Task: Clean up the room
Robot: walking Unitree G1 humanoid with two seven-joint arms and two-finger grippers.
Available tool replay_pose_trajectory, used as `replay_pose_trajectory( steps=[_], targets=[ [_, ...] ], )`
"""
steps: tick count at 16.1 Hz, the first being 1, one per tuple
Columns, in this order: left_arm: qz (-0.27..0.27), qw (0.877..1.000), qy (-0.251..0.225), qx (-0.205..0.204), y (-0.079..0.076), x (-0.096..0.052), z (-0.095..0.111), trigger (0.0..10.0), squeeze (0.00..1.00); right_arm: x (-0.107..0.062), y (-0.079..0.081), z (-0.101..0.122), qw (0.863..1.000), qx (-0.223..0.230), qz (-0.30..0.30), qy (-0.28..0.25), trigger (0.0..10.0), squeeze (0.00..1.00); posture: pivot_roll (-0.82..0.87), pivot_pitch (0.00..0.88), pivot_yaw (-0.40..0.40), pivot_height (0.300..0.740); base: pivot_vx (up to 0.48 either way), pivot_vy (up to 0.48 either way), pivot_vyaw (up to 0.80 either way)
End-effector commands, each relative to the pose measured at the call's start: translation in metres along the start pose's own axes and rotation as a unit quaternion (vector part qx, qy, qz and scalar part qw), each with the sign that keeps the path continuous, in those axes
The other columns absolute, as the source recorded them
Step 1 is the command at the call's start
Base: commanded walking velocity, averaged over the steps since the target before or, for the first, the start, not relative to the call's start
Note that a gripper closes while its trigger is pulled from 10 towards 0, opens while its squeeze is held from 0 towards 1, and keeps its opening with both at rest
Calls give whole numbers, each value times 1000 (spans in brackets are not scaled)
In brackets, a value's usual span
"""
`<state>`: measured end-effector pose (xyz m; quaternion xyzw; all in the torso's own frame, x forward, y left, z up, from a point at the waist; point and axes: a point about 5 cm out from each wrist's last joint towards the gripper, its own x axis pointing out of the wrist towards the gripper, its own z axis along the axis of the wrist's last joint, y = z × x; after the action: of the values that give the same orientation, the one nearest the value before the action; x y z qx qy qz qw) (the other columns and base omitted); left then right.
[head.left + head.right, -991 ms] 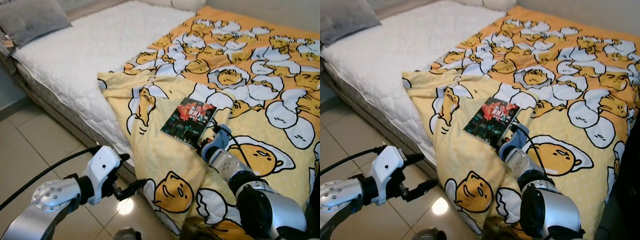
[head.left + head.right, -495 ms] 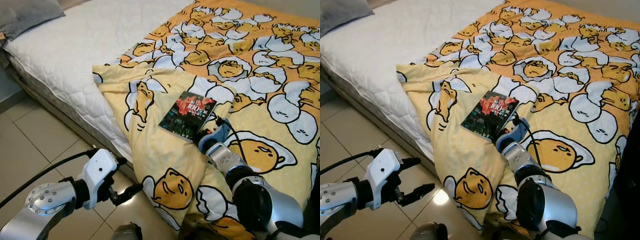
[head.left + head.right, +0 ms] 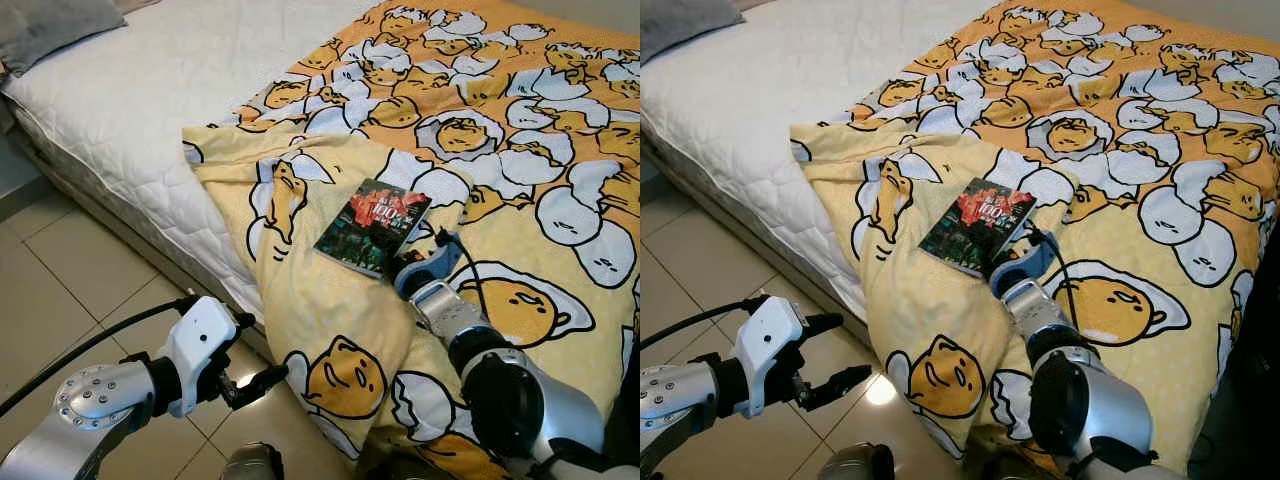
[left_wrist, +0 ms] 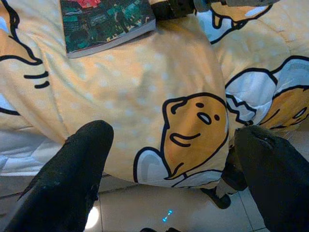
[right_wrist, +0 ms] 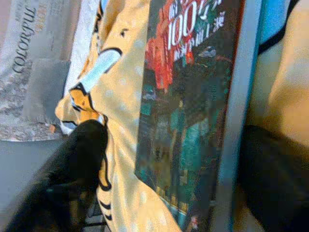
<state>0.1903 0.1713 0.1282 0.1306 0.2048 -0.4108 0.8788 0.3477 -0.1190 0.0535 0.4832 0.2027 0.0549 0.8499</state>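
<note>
A dark paperback book (image 3: pixel 372 226) with a red and teal cover lies on the yellow egg-pattern blanket (image 3: pixel 330 330) draped over the bed's edge. My right gripper (image 3: pixel 401 265) rests on the blanket at the book's near corner. In the right wrist view it is open, its fingers (image 5: pixel 79 164) spread to either side of the book (image 5: pixel 193 96). My left gripper (image 3: pixel 262 348) hangs open over the floor beside the bed. Its wrist view looks down at the blanket fold (image 4: pixel 193 121) and the book (image 4: pixel 104 21).
The bed's white mattress (image 3: pixel 150 90) stretches to the far left, with a grey pillow (image 3: pixel 50 25) at its corner. Beige floor tiles (image 3: pixel 60 290) lie below the left arm. A black cable (image 3: pixel 90 345) trails from the left wrist.
The head views have shifted, so the bed sits a little differently in the picture. Both grippers hold about the same places relative to the book and blanket.
</note>
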Motion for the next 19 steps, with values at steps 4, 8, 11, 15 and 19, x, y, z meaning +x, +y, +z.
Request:
replay_pose_trajectory(
  steps=[4,8,11,15,19],
  targets=[
    [0,1000,0,3,-4,1,-1,10000,984,3,5,-8,1000,-13,-12,22,0,0,191,143,19,740,0,0,0],
    [3,1000,-1,2,-3,2,-2,10000,980,2,2,-10,999,-25,-28,28,0,0,191,140,9,740,0,0,0],
    [6,1000,-2,1,-4,2,-2,10000,980,2,2,-10,999,-23,-33,27,0,0,191,140,3,740,0,0,0],
    [9,1000,-3,0,-4,2,-2,10000,976,2,1,-10,999,-25,-36,29,0,0,189,142,2,740,0,0,0],
    [9,1000,-3,1,-3,2,-1,10000,980,1,-1,-11,999,-25,-37,30,0,0,188,140,6,740,0,0,0]
  ],
)
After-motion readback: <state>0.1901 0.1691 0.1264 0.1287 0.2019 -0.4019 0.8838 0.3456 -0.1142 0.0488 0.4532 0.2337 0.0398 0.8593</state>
